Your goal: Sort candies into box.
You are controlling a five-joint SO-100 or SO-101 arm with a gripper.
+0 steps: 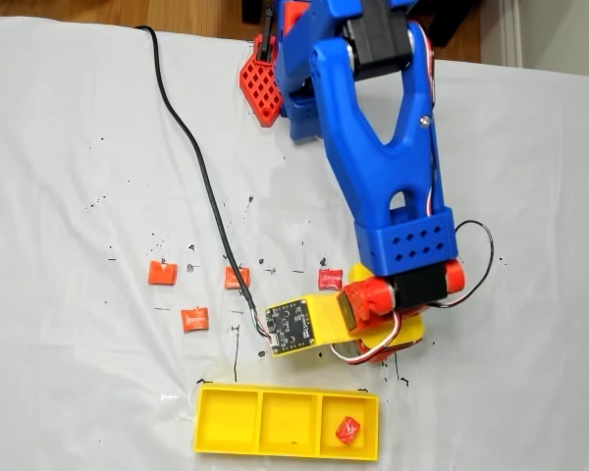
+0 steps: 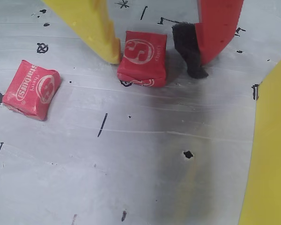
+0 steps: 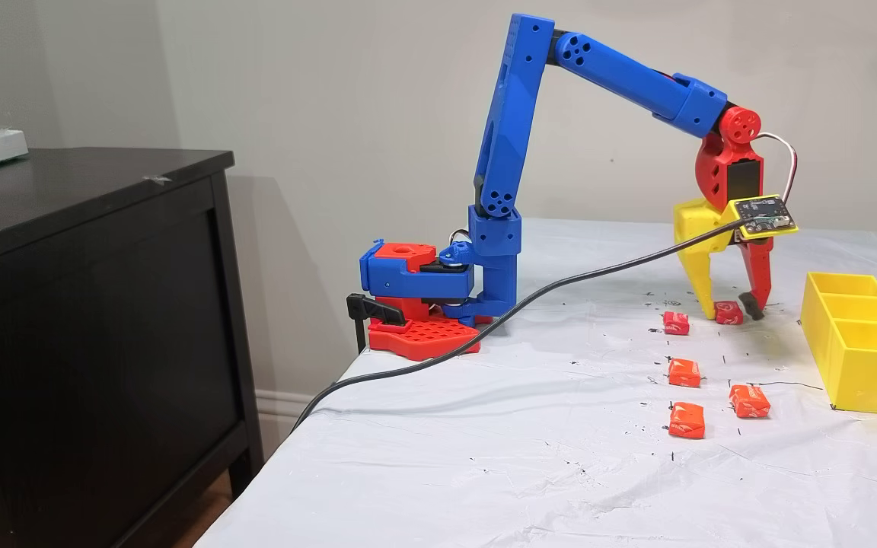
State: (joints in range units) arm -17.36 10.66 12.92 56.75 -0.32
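Overhead, we see one candy (image 1: 347, 430) in the box's (image 1: 287, 450) right compartment. At the wrist, our gripper (image 2: 155, 58) is spread around a second candy (image 2: 143, 58), yellow finger (image 2: 96, 28) touching it. Sideways, four more candies lie nearby.

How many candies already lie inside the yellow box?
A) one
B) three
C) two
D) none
A: in a fixed view, the box holds a single red candy in its right-hand compartment, and the other two compartments are bare.
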